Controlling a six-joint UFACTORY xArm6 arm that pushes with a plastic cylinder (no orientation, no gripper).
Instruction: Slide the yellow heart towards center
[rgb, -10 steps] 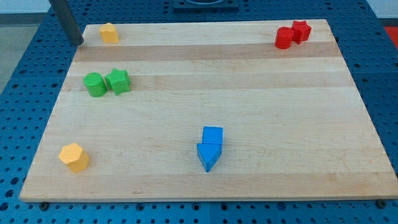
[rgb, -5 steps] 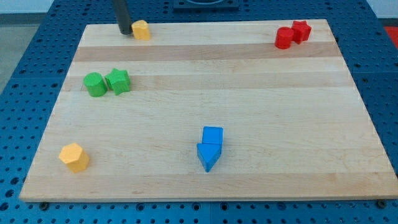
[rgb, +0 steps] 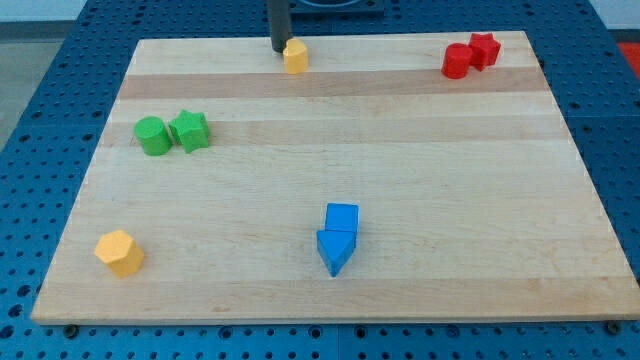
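The yellow heart (rgb: 295, 56) lies near the top edge of the wooden board (rgb: 400, 170), a little left of the middle. My tip (rgb: 279, 50) touches its upper left side, with the dark rod rising out of the view's top. A second yellow block, six-sided (rgb: 120, 252), sits at the bottom left.
A green round block (rgb: 152, 135) and a green star-like block (rgb: 190, 131) touch each other at the left. Two red blocks (rgb: 470, 55) sit together at the top right. A blue cube (rgb: 342, 217) and a blue triangle (rgb: 335, 250) touch each other at the bottom middle.
My tip has swept right along the top edge and pushed the yellow heart from the top left corner to near the top middle. The other blocks have not moved.
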